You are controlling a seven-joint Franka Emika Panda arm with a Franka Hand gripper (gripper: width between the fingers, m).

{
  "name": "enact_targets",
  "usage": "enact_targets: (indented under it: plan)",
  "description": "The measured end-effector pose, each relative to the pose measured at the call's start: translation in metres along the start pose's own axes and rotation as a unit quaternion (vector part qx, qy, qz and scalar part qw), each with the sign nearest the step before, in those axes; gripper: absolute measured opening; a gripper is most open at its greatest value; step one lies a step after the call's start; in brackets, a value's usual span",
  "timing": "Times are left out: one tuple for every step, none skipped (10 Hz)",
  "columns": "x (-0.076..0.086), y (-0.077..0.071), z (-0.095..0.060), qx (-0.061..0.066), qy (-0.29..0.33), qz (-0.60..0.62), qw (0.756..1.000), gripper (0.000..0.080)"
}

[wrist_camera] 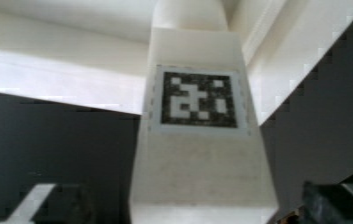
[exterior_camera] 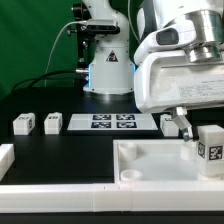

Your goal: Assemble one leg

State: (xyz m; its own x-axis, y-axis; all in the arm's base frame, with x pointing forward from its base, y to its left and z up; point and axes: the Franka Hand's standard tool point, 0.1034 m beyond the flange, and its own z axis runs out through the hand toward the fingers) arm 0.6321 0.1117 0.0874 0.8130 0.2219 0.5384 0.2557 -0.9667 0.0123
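Observation:
A white leg (exterior_camera: 209, 150) with a black-and-white tag stands upright at the tray's corner on the exterior view's right. In the wrist view the leg (wrist_camera: 199, 150) fills the middle, tag facing the camera. My gripper (exterior_camera: 203, 132) hangs over it. In the wrist view the gripper (wrist_camera: 191, 205) is open: its dark fingertips (wrist_camera: 41, 204) stand on either side of the leg, each with a dark gap to it. The large white tray (exterior_camera: 150, 168) with round corner sockets lies at the front; part of it shows behind the leg in the wrist view (wrist_camera: 48, 70).
Two more tagged legs (exterior_camera: 22, 123) (exterior_camera: 52, 122) lie on the black table at the exterior view's left. The marker board (exterior_camera: 112, 122) lies behind the tray. A small white part (exterior_camera: 171, 122) sits by it. A white block (exterior_camera: 5, 156) is at the left edge. The robot base (exterior_camera: 108, 70) stands behind.

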Motion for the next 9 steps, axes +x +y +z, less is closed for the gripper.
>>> enact_targets:
  plan:
    - [0.0000, 0.0002, 0.0000, 0.000, 0.000, 0.000, 1.000, 0.0636]
    - [0.0000, 0.0004, 0.0000, 0.000, 0.000, 0.000, 1.000, 0.0647]
    - [0.0000, 0.0011, -0.0001, -0.001, 0.000, -0.001, 1.000, 0.0647]
    - [0.0001, 0.0012, -0.0002, -0.001, 0.000, -0.001, 1.000, 0.0649]
    - [0.0002, 0.0013, -0.0003, -0.001, 0.000, -0.001, 1.000, 0.0649]
    - [0.0000, 0.0028, -0.0003, -0.001, 0.000, -0.003, 1.000, 0.0649]
    - [-0.0016, 0.0030, 0.0005, 0.000, -0.008, -0.004, 1.000, 0.0649]
    - [-0.0023, 0.0006, 0.0003, 0.006, -0.034, -0.006, 0.999, 0.0649]
    - [-0.0001, 0.0009, -0.0006, 0.006, -0.032, -0.006, 0.999, 0.0649]
